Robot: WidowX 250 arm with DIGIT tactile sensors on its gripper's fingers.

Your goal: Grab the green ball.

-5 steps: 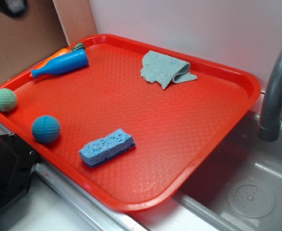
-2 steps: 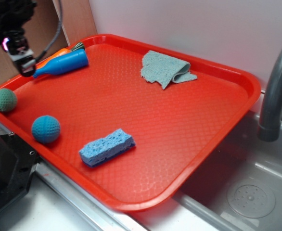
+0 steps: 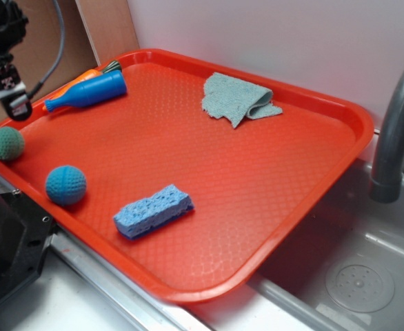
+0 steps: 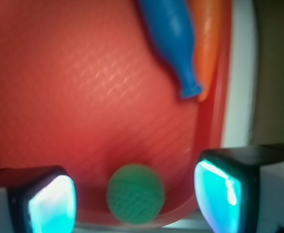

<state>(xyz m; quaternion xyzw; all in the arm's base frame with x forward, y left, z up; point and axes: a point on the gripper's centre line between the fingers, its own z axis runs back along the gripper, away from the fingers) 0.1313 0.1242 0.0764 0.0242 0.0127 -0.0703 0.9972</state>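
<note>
The green ball [image 3: 6, 143] is small, sea-green and bumpy; it lies in the left corner of the red tray [image 3: 257, 179]. My gripper [image 3: 12, 103] hangs above it at the far left, a little behind it. In the wrist view the ball [image 4: 135, 193] lies between and below my two fingers, which stand wide apart. The gripper [image 4: 134, 196] is open and holds nothing; it is well clear of the ball.
A blue textured ball [image 3: 65, 185] lies near the green one. A blue bottle [image 3: 88, 92] and an orange toy carrot lie along the tray's back left rim. A blue sponge [image 3: 152, 209], a grey cloth [image 3: 240, 98], a faucet [image 3: 395, 131] and a sink [image 3: 354, 276] are also there.
My gripper has come into view from the top left and moved left and down towards the green ball. The objects on the tray have not moved.
</note>
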